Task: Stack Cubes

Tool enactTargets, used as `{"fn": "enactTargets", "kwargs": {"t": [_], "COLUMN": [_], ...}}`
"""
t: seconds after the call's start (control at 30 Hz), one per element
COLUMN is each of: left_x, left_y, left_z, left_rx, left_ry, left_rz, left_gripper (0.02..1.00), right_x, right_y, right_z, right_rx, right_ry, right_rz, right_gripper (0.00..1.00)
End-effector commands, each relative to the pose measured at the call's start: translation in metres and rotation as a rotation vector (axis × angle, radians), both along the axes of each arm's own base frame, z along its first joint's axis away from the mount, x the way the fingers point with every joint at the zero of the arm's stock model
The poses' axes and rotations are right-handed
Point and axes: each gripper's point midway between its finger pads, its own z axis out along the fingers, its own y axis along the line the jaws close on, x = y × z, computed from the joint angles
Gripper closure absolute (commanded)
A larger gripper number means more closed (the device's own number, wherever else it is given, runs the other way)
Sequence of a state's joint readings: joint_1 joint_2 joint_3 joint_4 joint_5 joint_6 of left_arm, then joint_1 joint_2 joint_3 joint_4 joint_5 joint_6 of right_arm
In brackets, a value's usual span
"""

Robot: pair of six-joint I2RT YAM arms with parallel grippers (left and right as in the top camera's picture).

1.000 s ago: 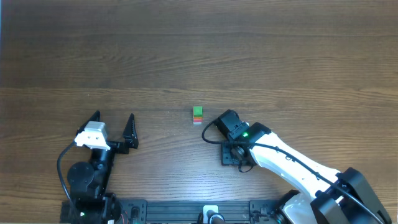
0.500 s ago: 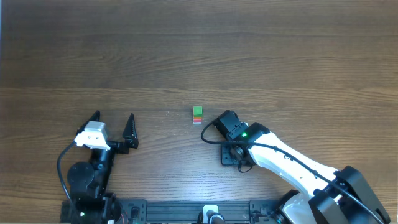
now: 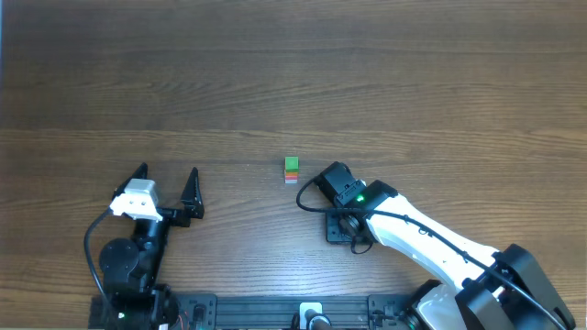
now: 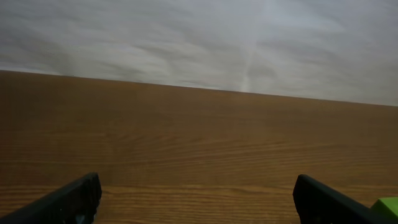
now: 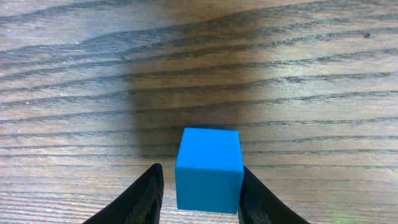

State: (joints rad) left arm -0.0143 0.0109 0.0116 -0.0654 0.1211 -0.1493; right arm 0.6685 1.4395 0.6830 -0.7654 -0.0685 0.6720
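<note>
The blue cube point(image 5: 209, 168) sits between the two closing fingers of the right end effector point(image 5: 200, 179), resting on the tabletop point(image 3: 293, 73). Just beside it stands a small stack, a green cube point(image 3: 292, 163) on orange, red and white cubes. The right arm reaches low, in from the right, toward the stack. The left end effector point(image 3: 167, 171) rests well apart with its fingers spread wide, holding nothing.
</note>
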Motion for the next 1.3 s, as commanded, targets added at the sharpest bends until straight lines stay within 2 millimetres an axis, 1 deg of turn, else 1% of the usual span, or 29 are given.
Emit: {"fn": "enactTargets", "kwargs": {"t": [0.03,0.2,0.47,0.63,0.77,0.83,0.93,1.0,1.17,1.3], "left_x": [0.000,0.000,0.000,0.000,0.000,0.000,0.000,0.000,0.000,0.000], "left_y": [0.000,0.000,0.000,0.000,0.000,0.000,0.000,0.000,0.000,0.000], "left_z": [-0.001,-0.001,-0.001,-0.001,-0.001,-0.001,-0.001,-0.001,-0.001,-0.001], "left_rx": [0.014,0.014,0.014,0.014,0.014,0.014,0.014,0.014,0.014,0.014], "left_ry": [-0.004,-0.004,-0.004,-0.004,-0.004,-0.004,-0.004,-0.004,-0.004,-0.004], "left_rz": [-0.005,-0.005,-0.005,-0.005,-0.005,-0.005,-0.005,-0.005,-0.005,-0.005], "left_gripper": [0.020,0.018,0.018,0.018,0.020,0.018,0.018,0.018,0.018,0.018], "right_x": [-0.001,0.000,-0.001,-0.001,0.000,0.007,0.027,0.042,0.082,0.104], "right_y": [-0.003,-0.004,-0.005,-0.005,-0.006,-0.004,0.005,0.011,0.026,0.037], "right_z": [-0.004,-0.004,-0.004,-0.004,0.006,0.017,0.042,0.063,0.128,0.159], "right_rx": [-0.023,-0.023,-0.025,-0.027,-0.040,-0.040,-0.015,0.005,0.052,0.032], "right_ry": [0.001,0.001,0.004,0.007,0.021,0.010,-0.027,-0.062,-0.160,-0.159], "right_rz": [0.011,0.007,0.004,0.002,-0.002,0.003,0.011,0.003,-0.002,0.017], "right_gripper": [0.630,0.649,0.737,0.759,0.776,0.781,0.785,0.787,0.805,0.820]}}
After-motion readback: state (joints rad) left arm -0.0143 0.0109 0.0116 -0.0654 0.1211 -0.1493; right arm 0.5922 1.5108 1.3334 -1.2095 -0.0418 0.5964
